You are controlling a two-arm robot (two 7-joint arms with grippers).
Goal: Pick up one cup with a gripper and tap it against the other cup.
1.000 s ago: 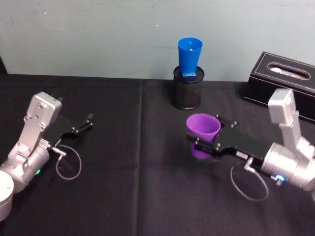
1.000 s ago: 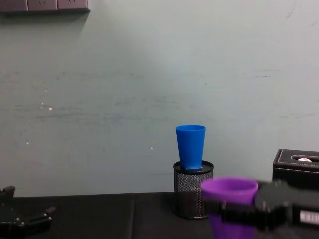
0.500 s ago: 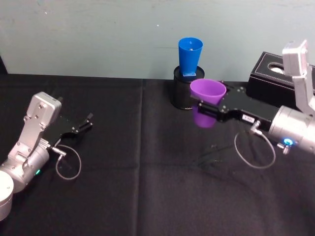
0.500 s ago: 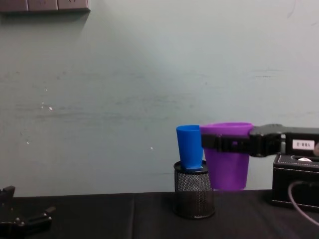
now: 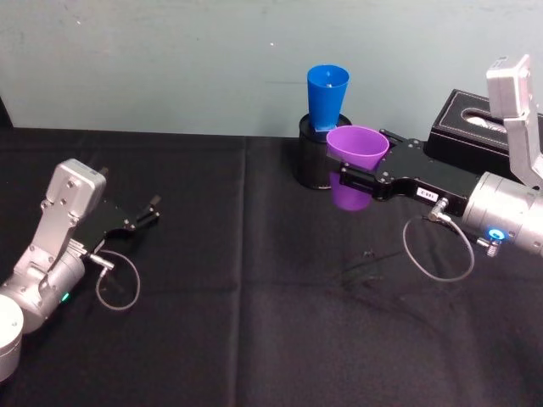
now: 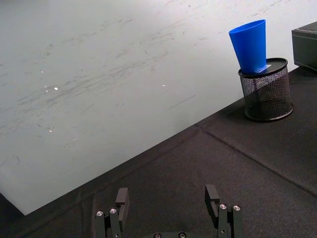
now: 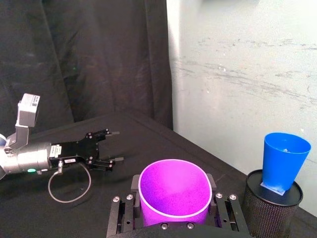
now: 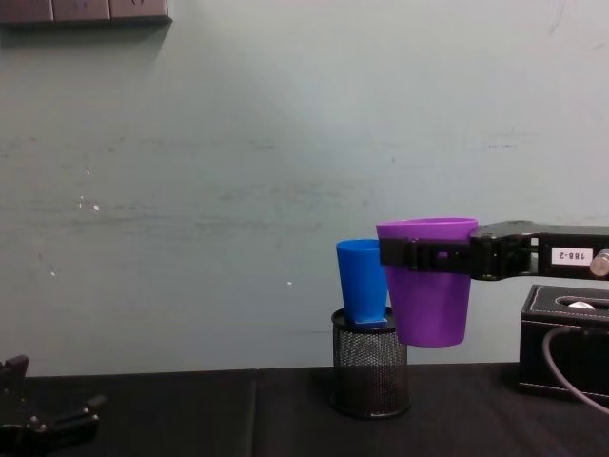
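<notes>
The purple cup hangs upright above the table, my right gripper shut on it just under the rim. In the chest view the purple cup overlaps the right edge of the blue cup; I cannot tell whether they touch. The blue cup stands tilted on a black mesh holder at the back of the table. From the right wrist, the purple cup sits between the fingers, with the blue cup beyond it. My left gripper is held open above the table at the left.
A black tissue box stands at the back right, behind the right arm. A black cloth covers the table, and a pale wall runs close behind the mesh holder. A loose cable loop hangs under the right wrist.
My right gripper lifted the purple cup off the table and raised it nearly straight up, now close beside the blue cup. The left arm has not moved.
</notes>
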